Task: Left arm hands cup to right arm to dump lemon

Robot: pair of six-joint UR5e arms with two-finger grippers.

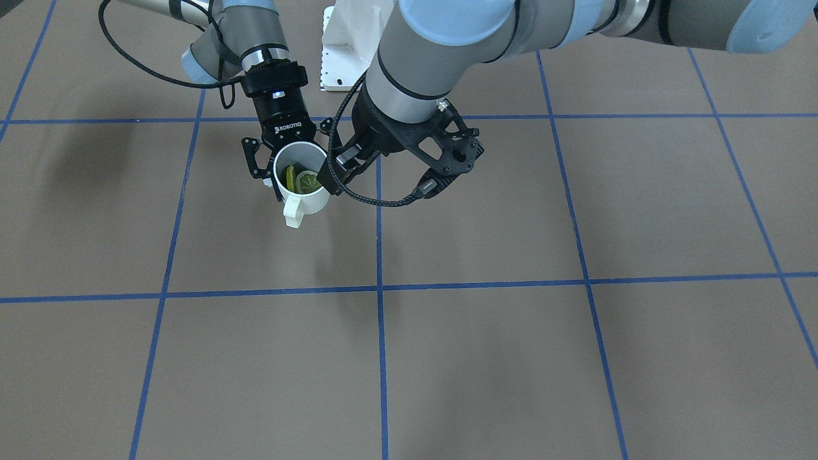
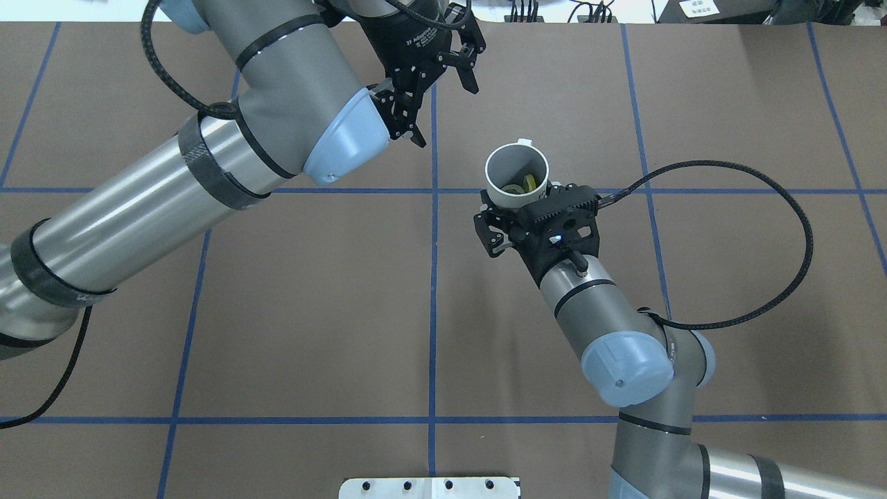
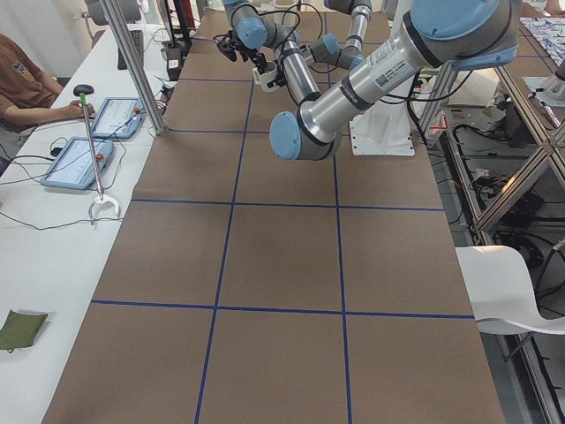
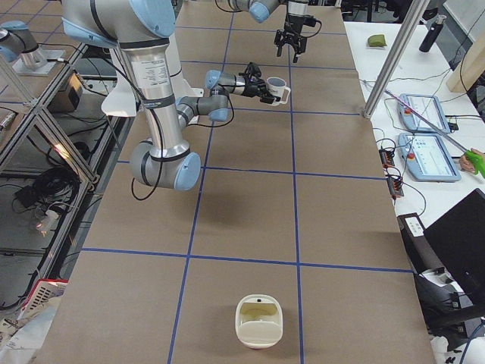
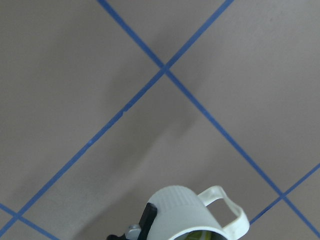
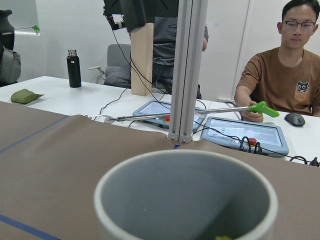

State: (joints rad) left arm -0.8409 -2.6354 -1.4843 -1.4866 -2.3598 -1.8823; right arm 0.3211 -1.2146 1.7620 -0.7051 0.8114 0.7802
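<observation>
Two arms are operating over the table [image 2: 312,312]: the left arm [image 2: 208,159] and the right arm [image 2: 596,312], each carrying one two-finger gripper. One cup [image 1: 313,201] is showing, and the lemon [image 1: 307,183] is lying inside it as what appears to be two yellow-green slice shapes, though the exact count is not readable. The right gripper [image 2: 520,201] is clamping the cup, with one finger on each side of the wall and the body seated between them close to the palm. The cup is standing upright with its mouth facing up, and its handle is pointing away from the right gripper's palm, on the far side of the body. The cup is appearing as a cream-white cylinder with a grey inner wall, fine ribbing near the base in the left wrist view, and a squared loop handle. The left gripper [image 2: 449,116] is standing with its fingers spread wide and is holding nothing; the cup is sitting beyond its fingertips, near them but apart, touching neither finger. One second white container [image 4: 259,322] is resting on the table, well apart from both grippers
</observation>
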